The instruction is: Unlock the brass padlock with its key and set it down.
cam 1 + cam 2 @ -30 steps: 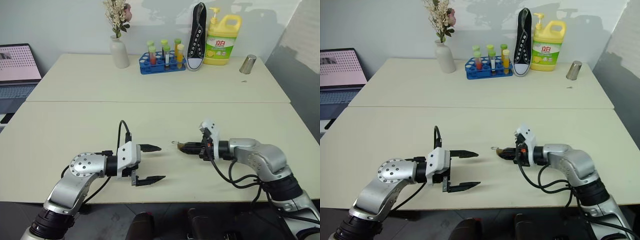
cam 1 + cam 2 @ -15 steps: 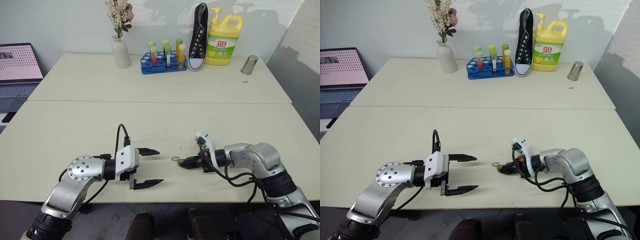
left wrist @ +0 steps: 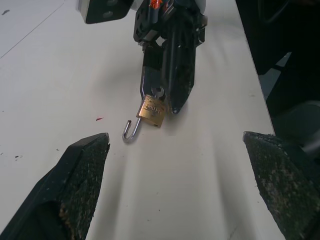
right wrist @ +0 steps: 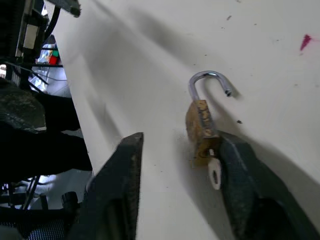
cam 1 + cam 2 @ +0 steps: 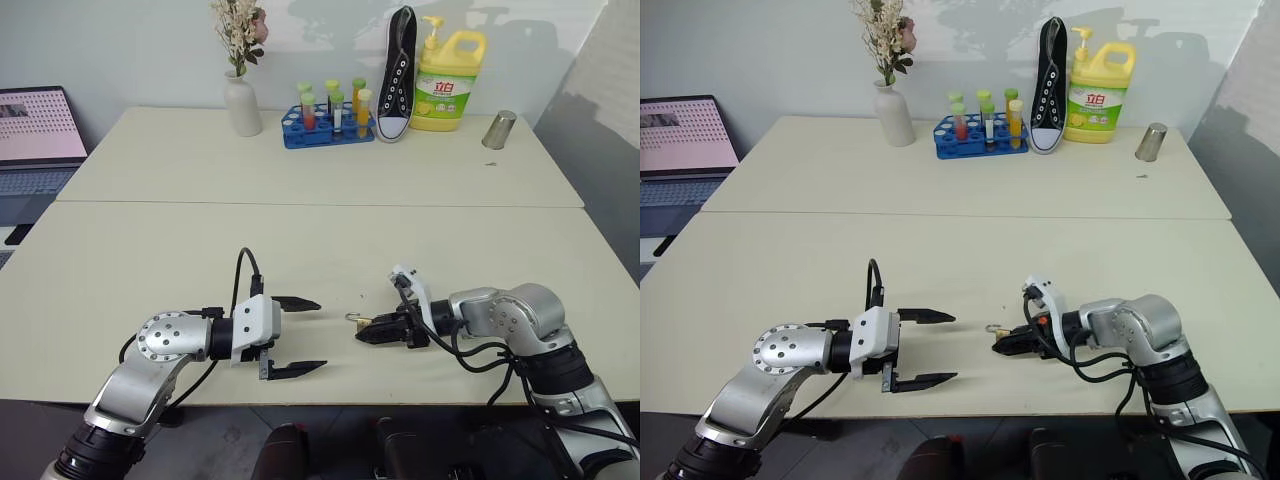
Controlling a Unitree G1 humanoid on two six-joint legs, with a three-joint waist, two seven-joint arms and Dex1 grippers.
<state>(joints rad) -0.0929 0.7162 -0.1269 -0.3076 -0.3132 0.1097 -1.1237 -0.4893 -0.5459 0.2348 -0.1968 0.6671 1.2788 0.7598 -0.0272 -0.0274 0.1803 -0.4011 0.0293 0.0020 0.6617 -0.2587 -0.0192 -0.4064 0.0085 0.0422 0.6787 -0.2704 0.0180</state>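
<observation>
The brass padlock lies on the cream table near its front edge, and its silvery shackle is swung open. The key sticks out of the lock's body, right against one finger of my right gripper. That gripper rests low over the table and is open, with the lock beside one finger and not clamped. My left gripper is open a short way to the left, its fingertips facing the lock with nothing between them.
At the back of the table stand a vase of dried flowers, a blue rack of test tubes, a black sneaker, a yellow detergent bottle and a metal cup. A laptop sits off to the left.
My right gripper sank to the table and opened, letting go of the padlock, which now lies on the surface. The left gripper kept still.
</observation>
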